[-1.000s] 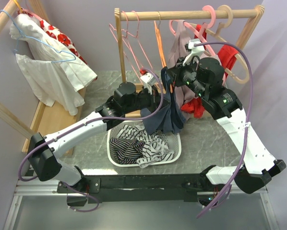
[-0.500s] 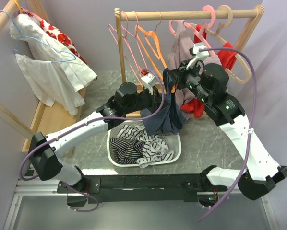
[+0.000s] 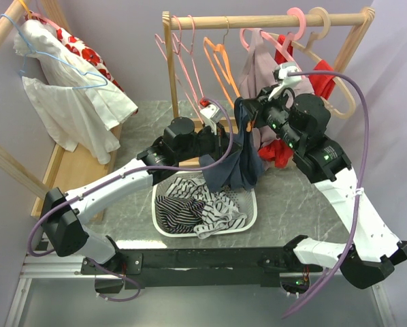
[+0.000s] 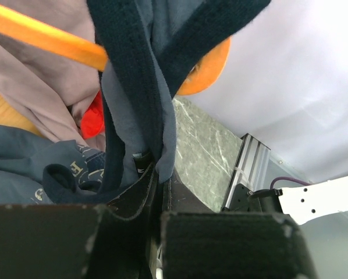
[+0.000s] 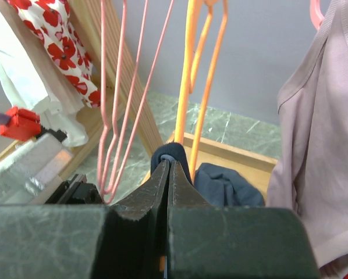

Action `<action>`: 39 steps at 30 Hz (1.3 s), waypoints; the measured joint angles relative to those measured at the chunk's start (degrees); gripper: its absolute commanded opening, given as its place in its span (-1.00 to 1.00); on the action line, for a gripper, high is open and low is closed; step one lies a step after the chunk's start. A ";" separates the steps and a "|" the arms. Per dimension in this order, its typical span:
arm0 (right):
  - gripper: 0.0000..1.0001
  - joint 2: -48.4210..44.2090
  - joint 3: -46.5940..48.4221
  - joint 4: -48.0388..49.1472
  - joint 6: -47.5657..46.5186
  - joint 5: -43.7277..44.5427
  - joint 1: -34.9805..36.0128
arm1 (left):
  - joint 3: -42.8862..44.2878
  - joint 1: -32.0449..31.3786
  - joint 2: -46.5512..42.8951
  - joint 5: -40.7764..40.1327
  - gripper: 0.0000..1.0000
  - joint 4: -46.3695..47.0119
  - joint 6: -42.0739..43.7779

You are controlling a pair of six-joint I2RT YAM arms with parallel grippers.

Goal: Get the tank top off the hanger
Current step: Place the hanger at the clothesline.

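Note:
A navy tank top (image 3: 236, 162) hangs from an orange hanger (image 3: 220, 63) on the wooden rail and droops over the basket. My left gripper (image 3: 225, 142) is shut on the top's fabric low down; in the left wrist view its jaws (image 4: 159, 171) pinch the navy cloth (image 4: 133, 87) just under the orange hanger's arm (image 4: 46, 40). My right gripper (image 3: 243, 112) is shut on a navy strap; in the right wrist view its tips (image 5: 171, 160) clamp the strap loop (image 5: 183, 161) beside the hanger's orange wires (image 5: 194, 70).
A white basket (image 3: 250, 212) with striped clothes sits under the tank top. Pink wire hangers (image 3: 183, 61), a mauve shirt (image 3: 254, 75) and a red garment (image 3: 322, 78) hang on the rail (image 3: 258, 20). A white floral garment (image 3: 74, 95) hangs on the left rack.
My right gripper has moved a little to the right with the strap. The orange hanger has swung and turned on the rail. My left arm has stayed in place.

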 measured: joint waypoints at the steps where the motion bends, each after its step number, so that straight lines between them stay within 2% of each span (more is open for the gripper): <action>1: -1.00 -0.52 -1.27 1.60 0.00 -0.04 0.00 | 0.00 0.00 0.00 -0.22 -0.86 -0.02 0.00; 5: -1.00 -4.24 -7.13 5.75 -0.31 -0.52 0.00 | 0.00 -0.04 0.00 -0.90 -0.85 -0.04 0.00; 15: -1.00 -5.14 -6.27 6.84 -1.81 -3.30 0.00 | 1.38 -0.11 0.48 -1.22 -0.82 -0.42 0.02; 29: -1.00 -9.53 -5.55 -4.63 -1.66 -0.68 0.00 | 0.90 -0.11 0.48 -1.22 -0.83 -0.44 -0.15; 39: -1.00 -10.69 -7.58 -12.11 0.11 -2.38 0.00 | 0.22 -0.11 0.31 -1.22 -0.86 -0.46 -0.44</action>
